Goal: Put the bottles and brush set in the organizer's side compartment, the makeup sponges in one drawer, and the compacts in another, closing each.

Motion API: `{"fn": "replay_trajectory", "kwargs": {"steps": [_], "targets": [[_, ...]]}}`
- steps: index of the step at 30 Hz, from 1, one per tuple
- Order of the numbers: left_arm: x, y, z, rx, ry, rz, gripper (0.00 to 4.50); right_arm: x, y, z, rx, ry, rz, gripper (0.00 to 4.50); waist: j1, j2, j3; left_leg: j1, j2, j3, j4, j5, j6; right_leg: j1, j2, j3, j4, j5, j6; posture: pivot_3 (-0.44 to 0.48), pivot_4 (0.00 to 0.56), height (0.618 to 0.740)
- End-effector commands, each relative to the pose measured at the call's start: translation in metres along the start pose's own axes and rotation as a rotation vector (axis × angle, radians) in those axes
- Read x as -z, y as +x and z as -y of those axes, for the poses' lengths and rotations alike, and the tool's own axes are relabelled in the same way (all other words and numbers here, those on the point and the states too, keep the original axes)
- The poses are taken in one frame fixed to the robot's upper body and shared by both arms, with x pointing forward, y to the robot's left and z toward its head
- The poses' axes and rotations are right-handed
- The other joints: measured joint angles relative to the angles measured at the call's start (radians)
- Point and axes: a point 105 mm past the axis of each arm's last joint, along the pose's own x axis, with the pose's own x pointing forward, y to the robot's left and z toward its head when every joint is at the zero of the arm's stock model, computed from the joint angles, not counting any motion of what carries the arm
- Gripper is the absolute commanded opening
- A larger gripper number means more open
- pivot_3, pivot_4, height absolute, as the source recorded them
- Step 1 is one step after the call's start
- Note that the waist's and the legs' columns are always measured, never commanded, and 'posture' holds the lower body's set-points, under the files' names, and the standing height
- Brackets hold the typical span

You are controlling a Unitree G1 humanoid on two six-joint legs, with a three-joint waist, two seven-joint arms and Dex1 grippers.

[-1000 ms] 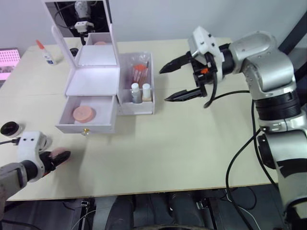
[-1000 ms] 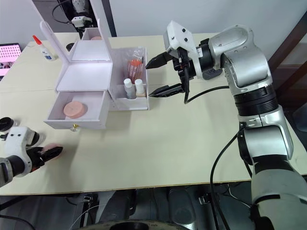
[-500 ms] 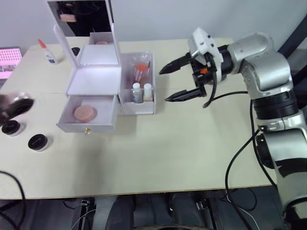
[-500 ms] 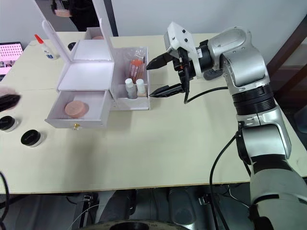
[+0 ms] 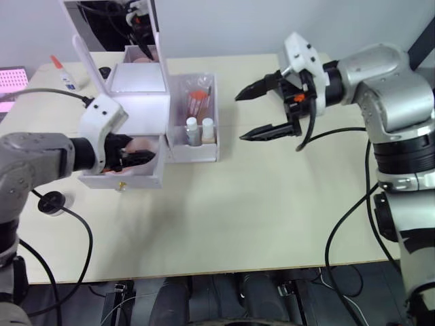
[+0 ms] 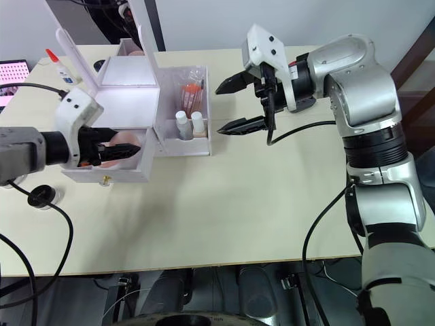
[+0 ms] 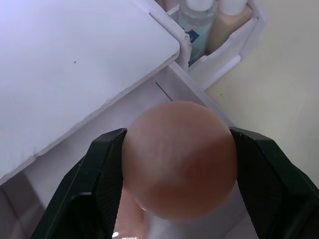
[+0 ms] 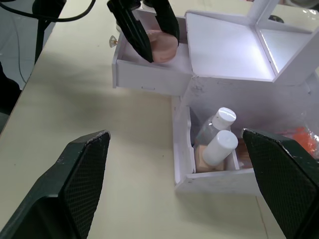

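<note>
Left gripper (image 5: 139, 157): its two black fingers are clamped on a round peach-pink makeup sponge (image 7: 178, 159), held over the open lower drawer (image 5: 122, 175) of the white plastic organizer (image 5: 136, 112).
Right gripper (image 5: 257, 111): spread wide and holding nothing, it hangs above the tabletop just to the right of the organizer's side compartment (image 5: 194, 146), apart from it.
Makeup sponge: it sits between the left fingers at the drawer's mouth; from the left wrist the drawer's white floor lies beneath it, with more pink at the bottom edge that cannot be made out.
Drawer: pulled out toward the table's front edge, with a small gold knob (image 5: 122, 185) on its face.
Side compartment: two small white-capped bottles (image 8: 215, 135) stand upright side by side at its front, touching; a clear pouch with orange items (image 5: 198, 102) lies behind them.
Organizer lid: raised upright, its mirror (image 5: 112, 20) facing the robot.
Beige table (image 5: 224, 204): a black round compact (image 5: 50, 202) lies near the left edge, well apart from the organizer; a small white glue bottle with a red tip (image 5: 66, 75) stands at the far left corner.
</note>
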Motion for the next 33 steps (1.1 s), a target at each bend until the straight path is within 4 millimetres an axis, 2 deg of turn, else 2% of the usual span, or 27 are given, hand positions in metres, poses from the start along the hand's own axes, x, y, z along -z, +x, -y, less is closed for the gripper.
{"fn": "replay_trajectory", "kwargs": {"steps": [1,9,11,13,19,22,25,28,30,32,33], "targets": [[-0.009,-0.002,-0.003,-0.017,0.050,0.020,2.68,-0.013,-0.012,0.000,0.050,-0.048,0.023,4.50,0.000,0.000,0.000,0.000,0.000,0.000,0.000,0.000,0.000,0.000,0.000,0.000,0.000,0.000,0.000,0.000,0.150,0.740],[-0.012,0.001,-0.003,-0.007,0.032,0.015,2.68,-0.012,-0.013,0.002,0.077,-0.046,0.022,4.50,0.001,0.000,0.000,0.000,0.000,0.000,0.001,0.000,0.000,0.000,0.000,0.000,0.000,0.000,0.000,0.000,0.150,0.740],[-0.011,-0.002,-0.004,-0.016,0.033,0.005,3.73,-0.013,-0.013,0.002,0.077,-0.047,0.023,4.50,-0.001,0.000,0.000,0.000,0.000,0.000,0.001,0.000,0.000,0.000,0.000,0.000,0.000,0.000,0.000,0.000,0.150,0.740],[-0.012,-0.004,-0.005,-0.013,0.019,0.012,4.46,-0.013,-0.013,0.002,0.076,-0.046,0.022,4.50,-0.001,0.000,0.000,0.000,0.000,0.000,0.001,0.000,0.000,0.000,0.000,0.000,0.000,0.000,0.000,0.000,0.150,0.740],[-0.023,-0.017,-0.008,-0.043,0.018,0.041,4.46,-0.011,-0.011,0.003,0.064,-0.043,0.022,4.50,0.000,0.000,0.000,0.000,0.000,0.000,0.002,0.000,0.000,0.000,0.000,0.000,0.000,0.000,0.000,0.000,0.150,0.740],[-0.038,-0.040,-0.005,-0.035,0.004,0.117,4.46,-0.011,-0.010,0.002,0.036,-0.037,0.037,4.50,-0.003,-0.001,0.000,0.000,0.000,0.000,0.002,0.000,0.000,0.000,0.000,0.000,0.000,0.000,0.000,0.000,0.150,0.740],[-0.044,-0.068,0.006,0.011,0.012,0.223,4.46,-0.013,-0.008,0.002,0.000,-0.041,0.063,4.50,-0.006,0.000,0.001,0.000,0.000,0.000,0.001,0.000,0.000,0.000,0.000,0.000,0.000,0.000,0.000,0.000,0.150,0.740],[-0.039,-0.084,0.014,0.018,0.037,0.286,4.46,-0.016,-0.005,0.003,-0.033,-0.048,0.092,4.50,-0.005,0.000,0.001,0.001,0.000,0.000,0.000,0.000,0.000,0.000,0.000,0.000,0.001,0.000,0.001,0.000,0.150,0.740],[-0.016,-0.096,0.029,-0.002,0.096,0.266,4.46,-0.020,0.002,0.006,-0.066,-0.053,0.118,4.50,-0.010,0.000,0.001,0.001,0.000,0.000,0.000,0.000,0.000,0.000,0.000,0.000,0.001,0.000,0.001,0.000,0.150,0.740],[-0.006,-0.107,0.043,0.000,0.093,0.332,4.46,-0.021,0.007,0.008,-0.089,-0.067,0.128,4.50,-0.006,0.000,0.001,0.001,0.000,0.002,-0.001,0.000,0.000,0.000,-0.001,0.002,0.001,0.000,0.000,0.000,0.150,0.740],[0.004,-0.109,0.045,-0.033,0.068,0.342,4.22,-0.023,0.010,0.010,-0.096,-0.076,0.135,4.50,-0.004,0.000,0.001,0.001,0.000,0.001,0.000,0.000,0.000,0.000,0.000,0.001,0.000,0.000,0.000,0.000,0.150,0.740]]}}
